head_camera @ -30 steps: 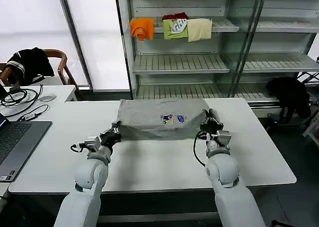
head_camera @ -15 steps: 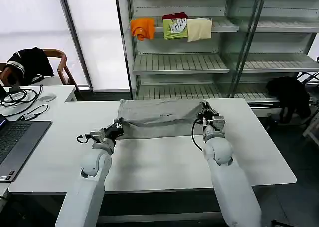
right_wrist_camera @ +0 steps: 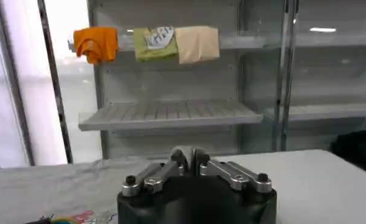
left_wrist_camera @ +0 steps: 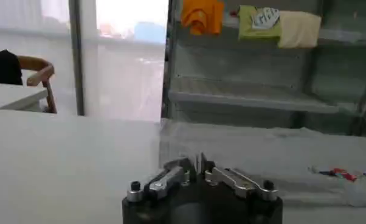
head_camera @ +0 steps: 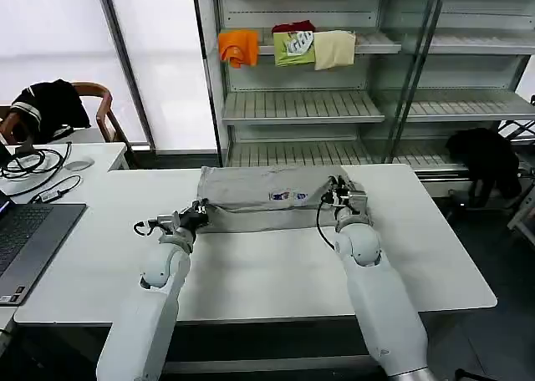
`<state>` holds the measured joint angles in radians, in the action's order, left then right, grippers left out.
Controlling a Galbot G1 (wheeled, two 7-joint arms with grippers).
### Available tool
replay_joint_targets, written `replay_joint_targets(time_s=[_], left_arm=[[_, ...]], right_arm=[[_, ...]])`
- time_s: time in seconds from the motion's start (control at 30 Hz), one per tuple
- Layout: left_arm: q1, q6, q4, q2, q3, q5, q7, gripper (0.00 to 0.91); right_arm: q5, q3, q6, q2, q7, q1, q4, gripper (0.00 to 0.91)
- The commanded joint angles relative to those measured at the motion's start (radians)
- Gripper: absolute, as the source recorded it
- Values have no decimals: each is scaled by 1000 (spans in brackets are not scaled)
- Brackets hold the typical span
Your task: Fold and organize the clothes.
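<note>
- The grey T-shirt (head_camera: 266,199) lies on the far half of the white table (head_camera: 251,272), partly folded into a wide band, with its small coloured print (head_camera: 290,196) facing up right of centre.
- The left end effector (head_camera: 198,214) is at the shirt's near left corner; its fingers are drawn together on the fabric edge there.
- In the left wrist view the left end effector (left_wrist_camera: 199,163) shows its fingers meeting at the tips, with a thin fold of the shirt (left_wrist_camera: 262,155) caught between them.
- The right end effector (head_camera: 336,191) is at the shirt's right end, just right of the print, touching the cloth.
- In the right wrist view the right end effector (right_wrist_camera: 191,155) has its fingers pressed together; the grey cloth (right_wrist_camera: 55,189) spreads beneath and past it, and whether fabric sits between the tips I cannot tell.
- Behind the table stands a shelf unit (head_camera: 334,105) carrying folded orange (head_camera: 239,46), green (head_camera: 293,47) and cream (head_camera: 334,48) garments on an upper shelf.
- A laptop (head_camera: 29,239) sits on a table at the left, with a chair (head_camera: 92,105) draped in black cloth beyond it.
</note>
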<state>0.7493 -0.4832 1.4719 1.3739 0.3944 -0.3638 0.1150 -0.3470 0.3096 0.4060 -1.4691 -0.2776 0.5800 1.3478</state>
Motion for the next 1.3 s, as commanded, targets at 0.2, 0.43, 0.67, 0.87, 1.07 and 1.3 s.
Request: replay_joint_targets(time_s=[0.2, 0.43, 0.67, 0.87, 1.07, 1.3], left_arm=[[8, -94, 76, -2, -2, -36, 63, 907], [74, -95, 170, -7, -19, -29, 77, 907], [145, -94, 234, -3, -33, 9, 75, 907], [169, -94, 239, -18, -26, 30, 76, 907], [158, -92, 193, -27, 0, 37, 79, 907], [152, -87, 156, -30, 16, 36, 79, 907]], right_arm=[[-234, -6, 40, -62, -196, -67, -13, 907], [-226, -2, 73, -9, -205, 37, 93, 907], [-118, 10, 63, 72, -200, 153, 232, 907], [-128, 8, 133, 153, -184, 219, 316, 907], [-127, 5, 164, 196, -179, 240, 316, 907], [-124, 8, 171, 198, -176, 242, 294, 907]])
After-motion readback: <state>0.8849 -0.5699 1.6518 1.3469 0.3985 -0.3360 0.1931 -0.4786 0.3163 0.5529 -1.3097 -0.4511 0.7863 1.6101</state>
